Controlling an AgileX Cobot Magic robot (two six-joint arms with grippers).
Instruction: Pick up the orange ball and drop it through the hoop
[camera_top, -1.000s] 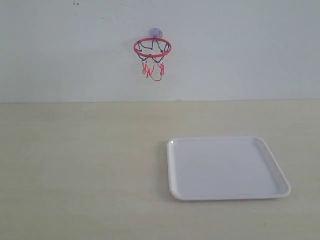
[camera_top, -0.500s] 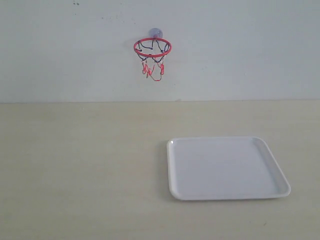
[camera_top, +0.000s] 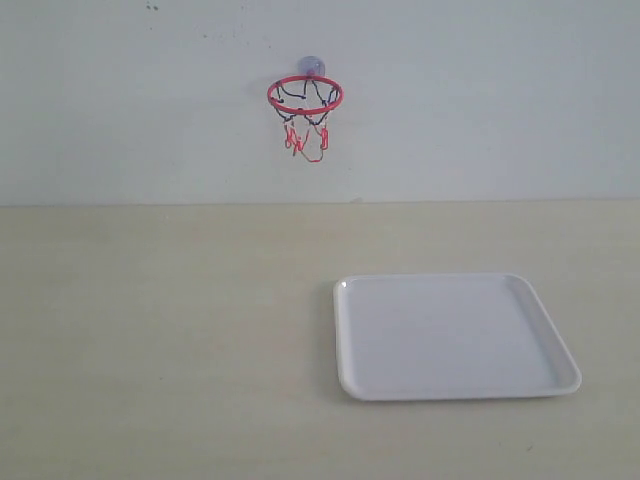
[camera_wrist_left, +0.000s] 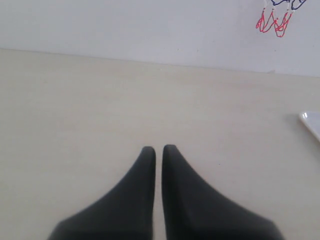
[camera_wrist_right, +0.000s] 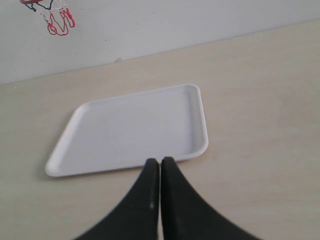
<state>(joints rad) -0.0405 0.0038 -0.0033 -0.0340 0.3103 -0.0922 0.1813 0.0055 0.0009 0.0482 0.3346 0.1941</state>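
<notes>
Hoop (camera_top: 305, 96) fixed to the far wall (camera_top: 500, 100), well above the tabletop (camera_top: 160, 330), a little left of scene centre. Greyish suction cup (camera_top: 311, 66) sits against the wall just above the back of the red ring. Ring lies level, opening facing straight up, and stands out from the wall toward the near side. From the exterior camera it reads as a flat ellipse, wider left to right. Net (camera_top: 305, 140) hangs straight down below it, black cords above and red loops at the bottom, so the hoop's through-axis is vertical.

White tray (camera_top: 338, 340) flat on the tabletop, right of centre and nearer than the hoop. Its left edge lies slightly right of the ring. Tray and hoop well apart.

Left gripper (camera_wrist_left: 158, 149): dark fingers (camera_wrist_left: 145, 165) together, only a thin slit between the tips, holding nothing. Bare tabletop lies beyond them. The net's red loops (camera_wrist_left: 274, 20) and a corner of the tray (camera_wrist_left: 312, 122) show at the picture's edges.

Right gripper (camera_wrist_right: 160, 161): fingers (camera_wrist_right: 172, 185) pressed together, nothing between them. The tips overlap the tray's near rim (camera_wrist_right: 130, 130) in this view; contact cannot be told. Hoop (camera_wrist_right: 52, 17) shows on the wall beyond.

Against the earlier exterior frames — no change: hoop, net and tray sit in the same places.
</notes>
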